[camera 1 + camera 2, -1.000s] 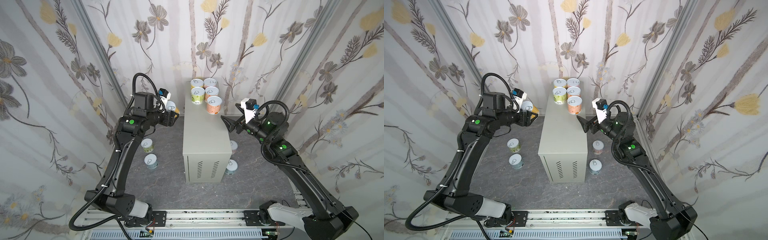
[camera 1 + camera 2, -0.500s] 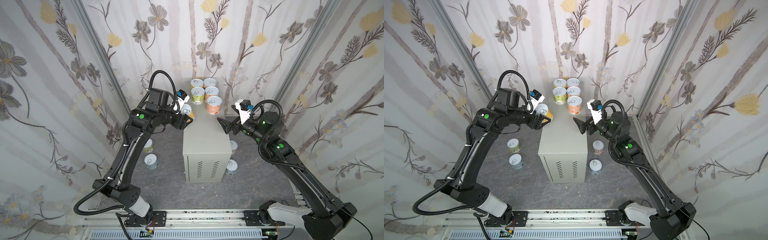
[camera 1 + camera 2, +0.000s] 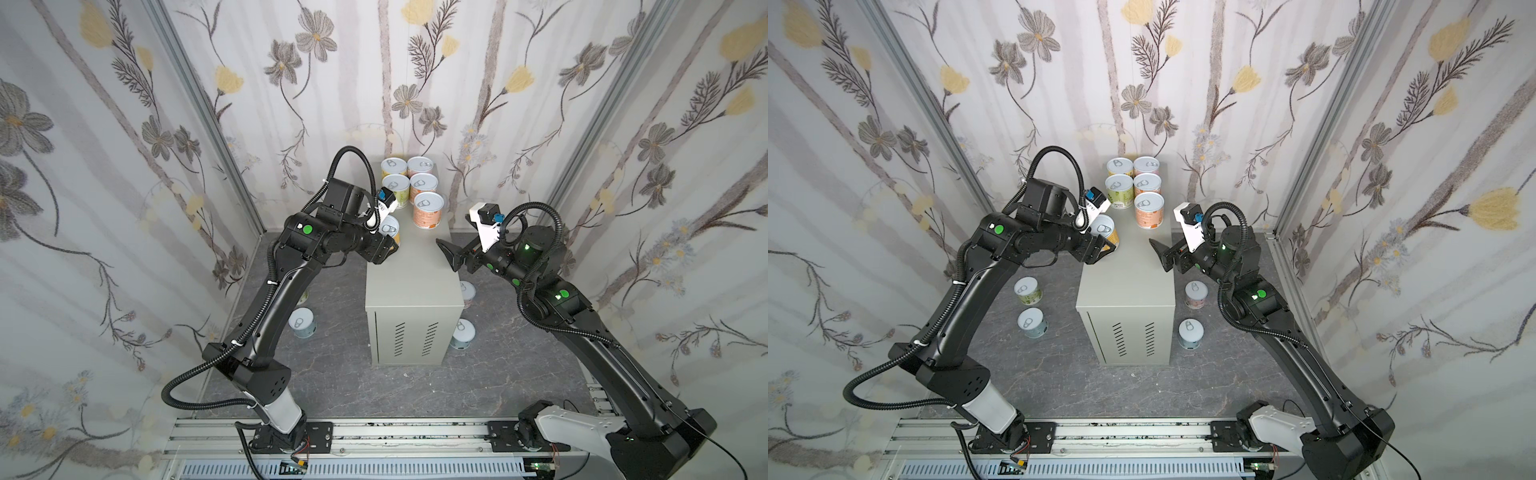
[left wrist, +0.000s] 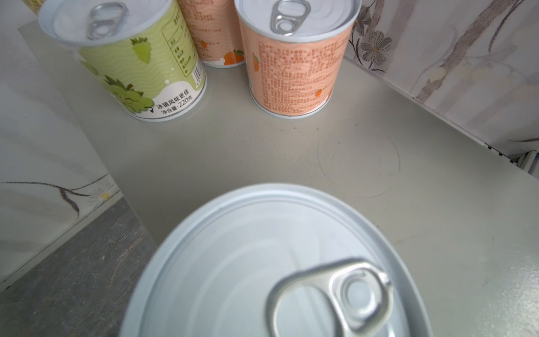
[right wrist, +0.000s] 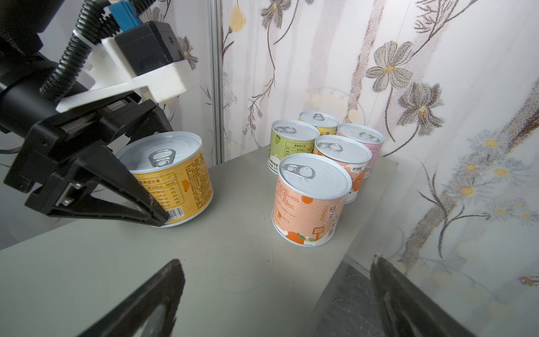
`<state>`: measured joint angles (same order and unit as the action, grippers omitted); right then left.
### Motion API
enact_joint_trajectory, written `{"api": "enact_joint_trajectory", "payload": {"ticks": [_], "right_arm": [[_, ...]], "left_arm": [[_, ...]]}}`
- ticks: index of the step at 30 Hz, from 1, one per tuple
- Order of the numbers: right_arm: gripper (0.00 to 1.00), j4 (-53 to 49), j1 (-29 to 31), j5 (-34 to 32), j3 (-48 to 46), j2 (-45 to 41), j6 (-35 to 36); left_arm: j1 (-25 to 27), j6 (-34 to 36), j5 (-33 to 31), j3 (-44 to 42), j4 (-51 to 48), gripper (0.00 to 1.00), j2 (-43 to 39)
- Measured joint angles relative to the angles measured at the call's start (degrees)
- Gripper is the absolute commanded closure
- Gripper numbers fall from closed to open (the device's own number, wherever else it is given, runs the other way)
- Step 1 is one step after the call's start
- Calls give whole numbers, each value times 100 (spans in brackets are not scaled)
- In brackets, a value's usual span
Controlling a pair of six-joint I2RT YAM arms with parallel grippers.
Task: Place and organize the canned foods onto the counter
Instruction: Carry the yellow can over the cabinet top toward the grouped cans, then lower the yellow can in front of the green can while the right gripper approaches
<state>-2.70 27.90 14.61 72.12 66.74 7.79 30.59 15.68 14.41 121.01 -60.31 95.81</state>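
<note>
three walls, all papered alike: back wall (image 3: 374, 62), left wall (image 3: 62, 208), right wall (image 3: 685, 208). paper is white with pale grey-beige vertical stripes, grey flowers (image 3: 316, 37), yellow flowers (image 3: 227, 79) and thin dark stems. a grey metal post stands in each back corner: left post (image 3: 199, 104), right post (image 3: 596, 104). both splay outward toward the top of both top views. floor (image 3: 332, 386) is dark grey, marbled, with lighter veins. light is even and soft, and shadows on the floor are faint.
</note>
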Motion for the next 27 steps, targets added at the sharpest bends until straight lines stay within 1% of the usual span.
{"api": "enact_joint_trajectory", "payload": {"ticks": [3, 6, 11, 16, 17, 27], "right_arm": [[0, -4, -11, -2, -61, -4, 11], [0, -9, -11, -20, -94, -4, 24], [0, -7, -46, -20, -101, -2, 48], [0, -7, -57, -17, -107, 0, 83], [0, -7, -61, -17, -109, 0, 85], [0, -2, -66, -17, -127, -2, 85]], "left_arm": [[15, 0, -74, 0, 13, 34, 35], [39, 0, -118, 4, 11, 31, 44], [48, -4, -153, 20, 11, 30, 79], [59, -20, -181, 37, 48, 18, 157], [59, -33, -188, 37, 46, 17, 177], [59, -22, -262, 68, 133, 15, 225]]}}
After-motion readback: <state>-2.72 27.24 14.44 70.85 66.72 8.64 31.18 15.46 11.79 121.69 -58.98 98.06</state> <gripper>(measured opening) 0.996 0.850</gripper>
